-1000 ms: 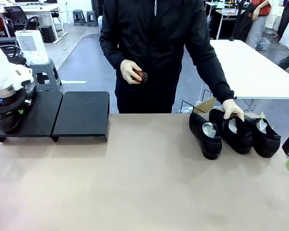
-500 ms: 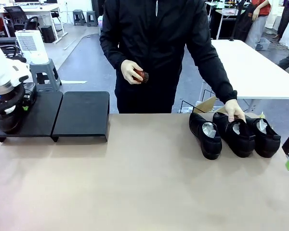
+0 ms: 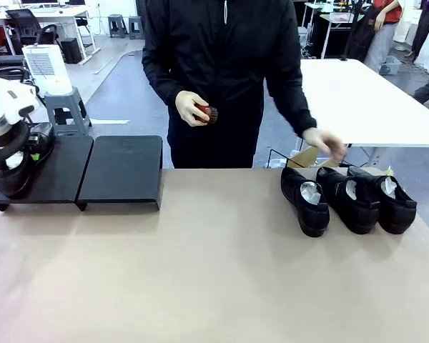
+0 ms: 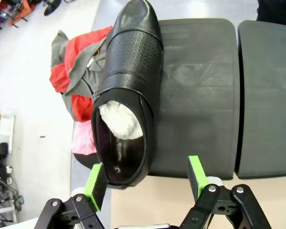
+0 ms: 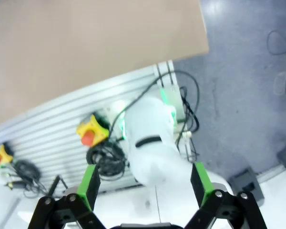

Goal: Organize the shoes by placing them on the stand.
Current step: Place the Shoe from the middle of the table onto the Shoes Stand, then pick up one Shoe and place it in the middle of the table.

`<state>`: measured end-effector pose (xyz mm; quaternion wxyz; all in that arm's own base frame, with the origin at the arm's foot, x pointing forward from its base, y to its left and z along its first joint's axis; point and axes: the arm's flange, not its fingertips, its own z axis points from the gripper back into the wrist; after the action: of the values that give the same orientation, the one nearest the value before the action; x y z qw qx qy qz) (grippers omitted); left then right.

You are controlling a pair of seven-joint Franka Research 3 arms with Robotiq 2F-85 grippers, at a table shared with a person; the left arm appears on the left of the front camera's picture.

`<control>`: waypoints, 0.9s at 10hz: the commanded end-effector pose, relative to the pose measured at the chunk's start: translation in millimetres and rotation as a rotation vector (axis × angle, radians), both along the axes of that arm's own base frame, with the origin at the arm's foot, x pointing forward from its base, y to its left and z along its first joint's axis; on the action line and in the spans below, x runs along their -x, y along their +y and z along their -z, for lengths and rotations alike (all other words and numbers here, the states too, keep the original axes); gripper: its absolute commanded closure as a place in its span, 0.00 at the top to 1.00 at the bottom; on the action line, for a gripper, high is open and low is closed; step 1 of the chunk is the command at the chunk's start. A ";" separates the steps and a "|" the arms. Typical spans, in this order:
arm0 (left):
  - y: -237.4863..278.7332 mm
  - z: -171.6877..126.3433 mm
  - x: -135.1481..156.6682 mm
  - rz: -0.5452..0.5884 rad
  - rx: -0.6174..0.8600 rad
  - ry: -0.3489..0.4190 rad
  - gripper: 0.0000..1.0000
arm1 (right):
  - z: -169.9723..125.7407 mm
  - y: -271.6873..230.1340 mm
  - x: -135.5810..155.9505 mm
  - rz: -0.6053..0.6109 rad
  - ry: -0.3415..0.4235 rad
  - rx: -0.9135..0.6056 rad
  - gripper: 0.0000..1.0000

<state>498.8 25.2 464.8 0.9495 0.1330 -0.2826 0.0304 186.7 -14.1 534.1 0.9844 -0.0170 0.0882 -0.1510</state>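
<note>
A: Any shoe (image 4: 126,71) on the stand (image 3: 57,179)?
B: One. Flat on the platform (image 4: 200,95) at the stand's left end, toe away from the robot, white paper stuffing (image 4: 120,119) in the opening, heel just past the stand's robot-side edge.
A: Gripped by the left gripper (image 4: 145,164)?
B: No. Jaws spread wide at that same edge of the stand, one green pad (image 4: 96,180) close beside the heel, the other well clear of the leather. Contact at the near pad: impossible to tell.
A: And the right gripper (image 5: 144,183)?
B: Open as well, nothing between the pads. Place relative to the stand: impossible to tell from its wrist view.
A: Rest of the pairs?
B: Three more shoes (image 3: 305,202) (image 3: 349,200) (image 3: 387,197), side by side on the table (image 3: 214,286), well apart from the stand on its right, toes away from the robot.
A: Second platform (image 3: 121,171)?
B: Just beside the first, on the side nearer those three.
A: The person's hands?
B: One hand (image 3: 188,107) beyond the stand's right end, closed round a small brown brush (image 3: 210,113); the other hand (image 3: 327,145) blurred, far to the right of the stand, just above the three shoes.
</note>
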 end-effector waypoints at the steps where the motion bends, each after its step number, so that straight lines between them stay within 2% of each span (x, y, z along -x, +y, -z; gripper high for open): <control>1: -1.0 -5.3 13.8 -0.015 0.027 -0.005 0.87 | -7.9 -8.2 13.7 -0.070 0.034 -0.040 1.00; 3: -14.5 -14.8 33.8 -0.015 0.044 0.013 0.87 | 1.8 -6.6 -4.3 -0.121 0.070 -0.113 1.00; 4: -20.8 -18.4 42.9 -0.017 0.061 0.023 0.87 | -7.5 -2.7 22.2 -0.043 0.028 -0.036 1.00; 6: -31.8 -28.9 64.1 -0.026 0.121 0.000 0.87 | -7.5 -2.7 22.2 -0.043 0.028 -0.036 1.00; 7: -36.1 -36.3 75.8 -0.035 0.139 -0.047 0.87 | -7.5 -2.7 22.2 -0.043 0.028 -0.036 1.00; 8: -31.8 -21.8 48.8 -0.027 0.084 0.006 0.87 | -7.5 -2.7 22.2 -0.043 0.028 -0.036 1.00; 9: -31.8 -21.8 48.8 -0.027 0.084 0.006 0.87 | -7.5 -2.7 22.2 -0.043 0.028 -0.036 1.00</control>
<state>438.5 -11.3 493.6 0.9532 0.0890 -0.2822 0.0625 166.2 -16.8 541.1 0.9874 0.0007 0.1048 -0.1182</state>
